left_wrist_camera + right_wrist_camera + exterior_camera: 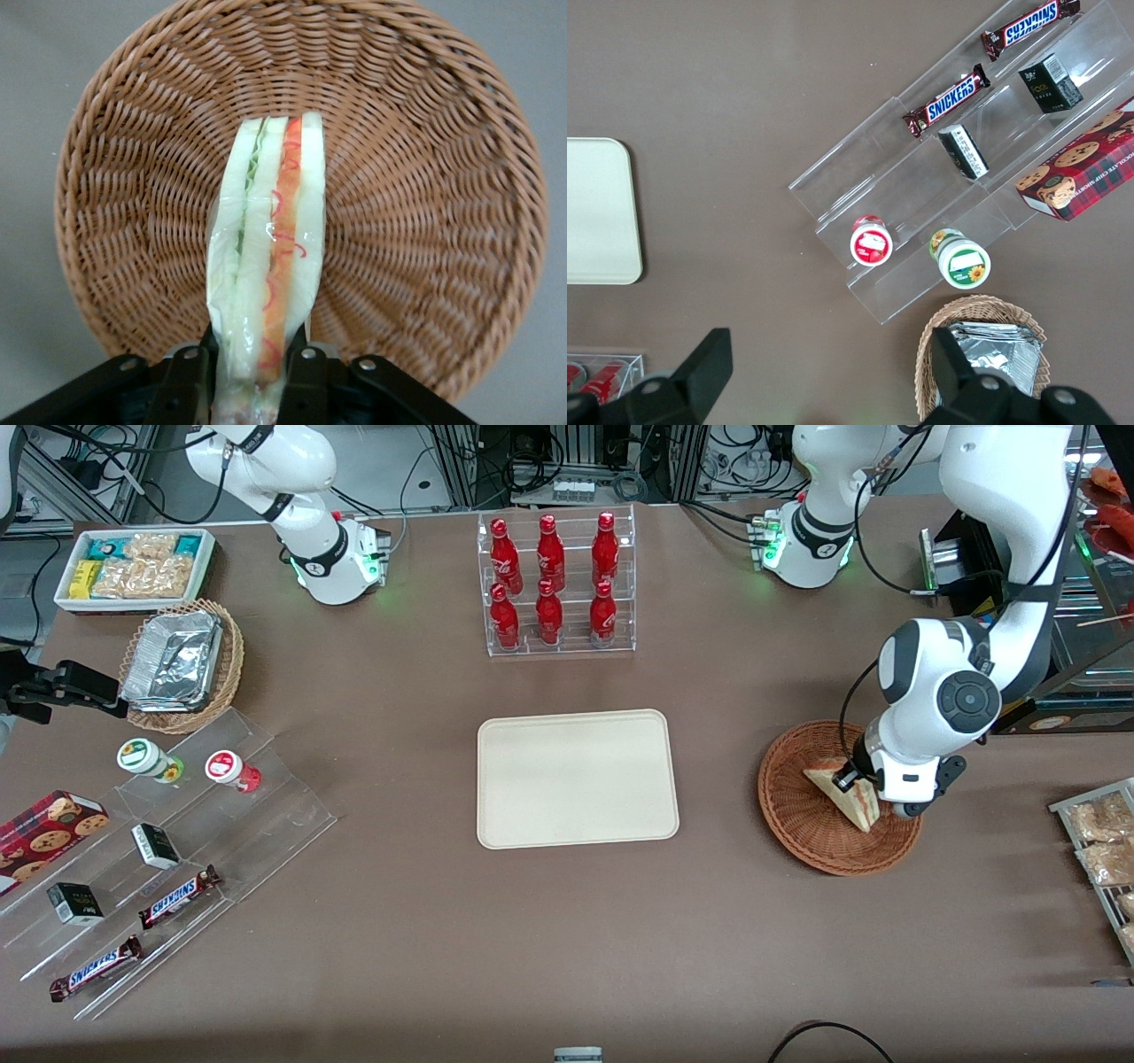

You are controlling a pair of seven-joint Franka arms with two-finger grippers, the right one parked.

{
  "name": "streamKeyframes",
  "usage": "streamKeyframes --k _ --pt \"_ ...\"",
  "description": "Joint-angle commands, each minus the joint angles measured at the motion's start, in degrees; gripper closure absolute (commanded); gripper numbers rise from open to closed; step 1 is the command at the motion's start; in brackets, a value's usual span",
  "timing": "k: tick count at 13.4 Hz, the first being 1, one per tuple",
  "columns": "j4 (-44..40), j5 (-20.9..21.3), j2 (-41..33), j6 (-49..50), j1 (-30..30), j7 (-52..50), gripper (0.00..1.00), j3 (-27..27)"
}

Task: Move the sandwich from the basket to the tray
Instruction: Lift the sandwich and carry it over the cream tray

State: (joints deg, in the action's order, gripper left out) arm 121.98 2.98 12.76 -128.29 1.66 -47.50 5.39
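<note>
Front view: sandwich (843, 793) is a pale beige triangular wedge, crust face toward the camera, with faint orange streaks along its lower edge. It sits tilted inside the round reddish-brown wicker basket (833, 802), toward the working arm's end of the table. Gripper (849, 778) is low over the basket, fingers pinched on the upper part of the wedge; the white wrist body covers the basket rim farthest from the tray. Tray (578, 778), cream-beige with rounded corners, lies flat mid-table, well apart from the basket. Rack of red bottles (555, 583) stands farther from the camera than the tray.

Left wrist view: sandwich (266, 274) seen edge-on, wrapped in clear film. Layers across the cut edge: pale bread, green filling, pale bread, orange-red filling with thin red strands, pale bread. Both black fingers (188, 381) press its two flat sides, so the gripper (244, 381) is narrowly closed on it. Woven basket (425, 204) fills the background under the wedge; whether the wedge tip touches the weave cannot be told.

Right wrist view: only one end of the tray (598, 212) shows, near a clear stepped display (957, 177) holding snack bars and small jars.
</note>
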Motion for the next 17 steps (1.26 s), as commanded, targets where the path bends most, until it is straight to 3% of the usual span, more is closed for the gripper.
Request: streamKeyframes --k 1,9,13,17 --pt "-5.1 0.8 -0.9 6.8 2.9 1.1 1.0 1.4" --pt "-14.2 -0.1 3.6 10.2 22.0 0.4 1.0 1.5" --pt "-25.1 0.2 13.1 10.2 31.0 -9.3 1.0 1.5" --pt "-36.8 0.4 23.6 10.3 36.7 -10.7 1.0 1.5"
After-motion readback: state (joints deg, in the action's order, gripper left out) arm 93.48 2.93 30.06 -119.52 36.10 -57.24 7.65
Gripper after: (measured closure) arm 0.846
